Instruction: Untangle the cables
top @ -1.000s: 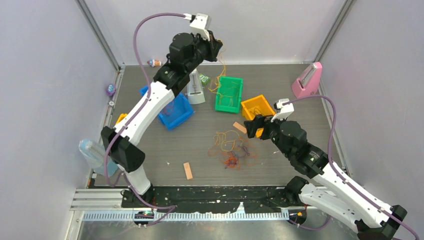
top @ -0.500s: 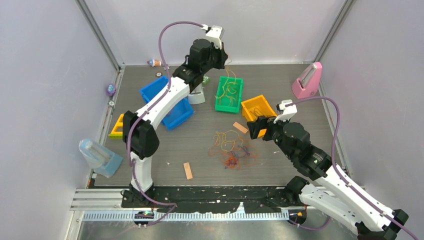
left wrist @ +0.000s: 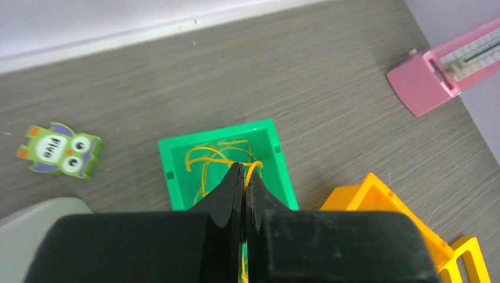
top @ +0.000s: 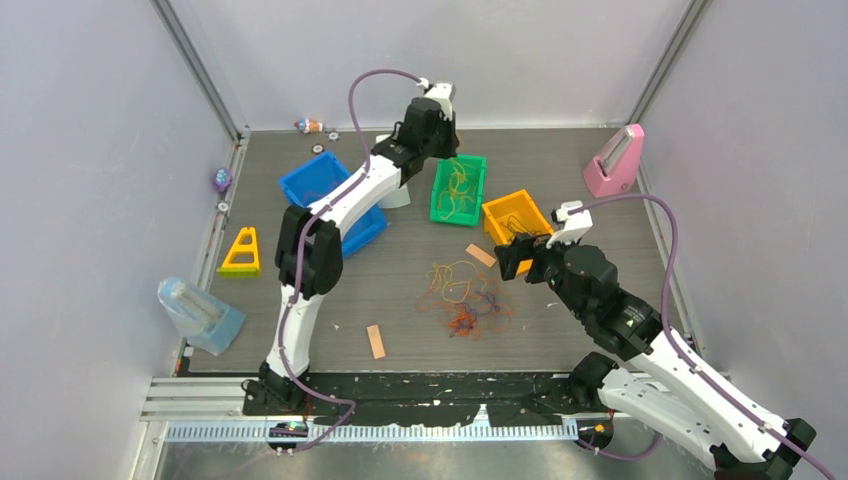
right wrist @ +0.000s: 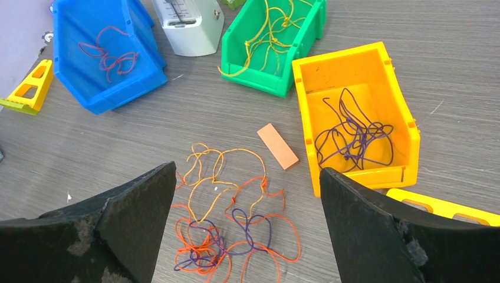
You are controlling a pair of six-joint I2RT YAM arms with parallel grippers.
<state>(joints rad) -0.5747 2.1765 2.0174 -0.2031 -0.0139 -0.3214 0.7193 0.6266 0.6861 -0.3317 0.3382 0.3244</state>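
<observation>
Cables (right wrist: 230, 227): orange, red and purple tangle, loose on tabletop (right wrist: 88, 147). Light, limp, snag-prone by my judgement; best taken at an outlying orange loop. Left end effector (left wrist: 243, 171) pinched shut on yellow strand (left wrist: 253, 169) over green bin (left wrist: 167, 171). Right end effector (right wrist: 247, 171) gaping, empty, above tangle.

Grey wood-grain tabletop (top: 420, 345) enclosed by pale lilac walls (top: 90, 150)
</observation>
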